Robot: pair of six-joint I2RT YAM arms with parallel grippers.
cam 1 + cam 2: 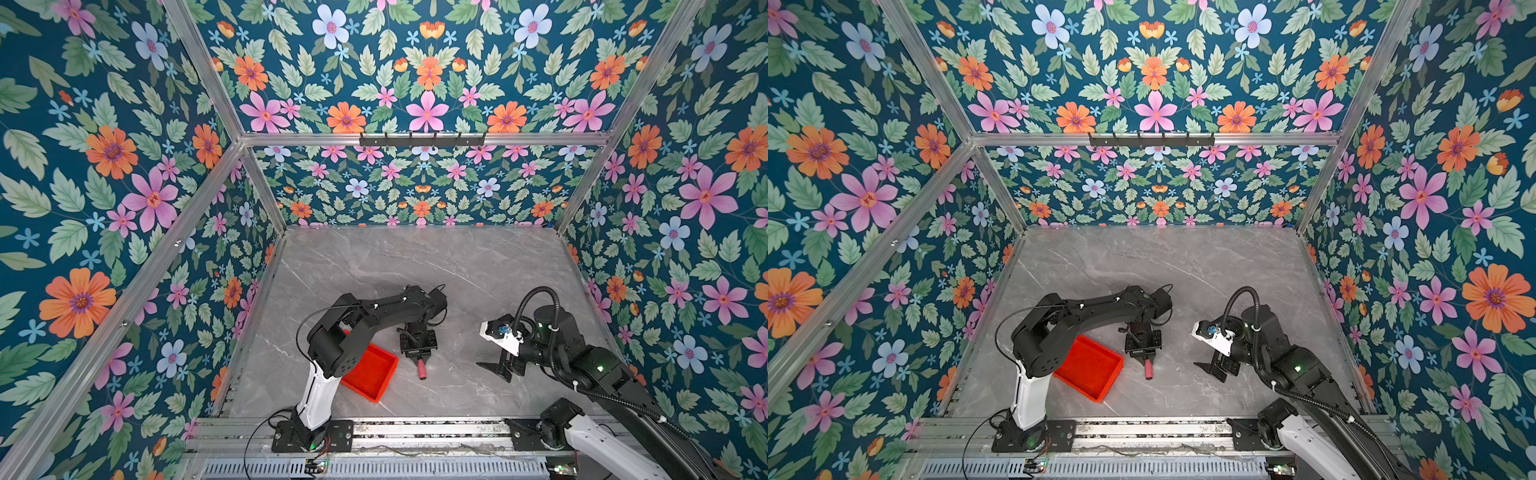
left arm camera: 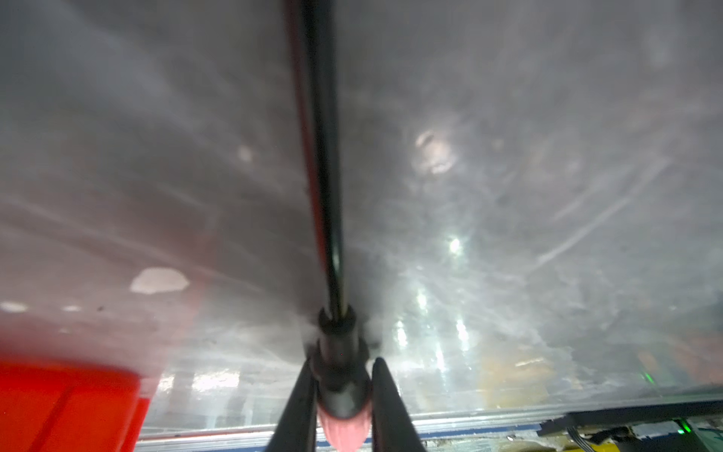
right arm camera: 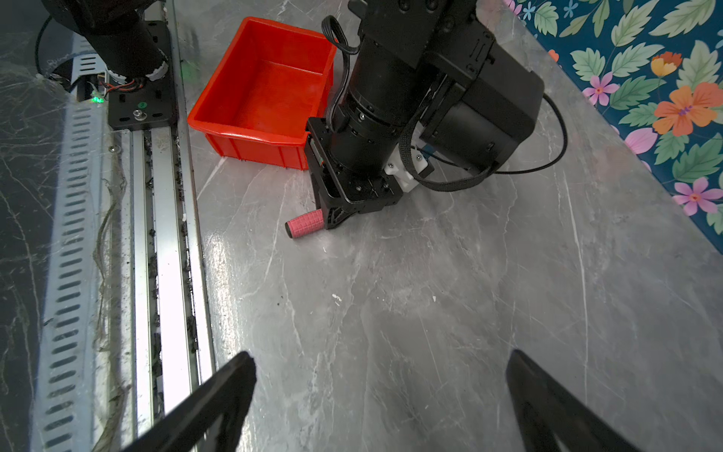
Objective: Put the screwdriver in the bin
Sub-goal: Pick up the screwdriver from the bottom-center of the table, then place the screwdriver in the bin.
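The screwdriver point(image 2: 325, 164) lies on the grey table just right of the bin point(image 1: 374, 372). Its pinkish-red handle point(image 1: 422, 369) point(image 1: 1148, 369) point(image 3: 306, 226) sticks out toward the front rail. My left gripper point(image 2: 342, 375) point(image 1: 419, 354) reaches straight down and is shut on the screwdriver at the black collar where shaft meets handle. The bin point(image 1: 1090, 368) point(image 3: 274, 90) is red-orange and holds nothing; part of it is hidden under my left arm in both top views. My right gripper point(image 3: 381, 360) point(image 1: 496, 370) hovers open over bare table to the right, holding nothing.
The metal rail point(image 1: 415, 428) with the arm bases runs along the table's front edge. Flowered walls point(image 1: 124, 249) close in the left, right and back sides. Bare marble tabletop point(image 1: 415, 257) stretches behind both arms.
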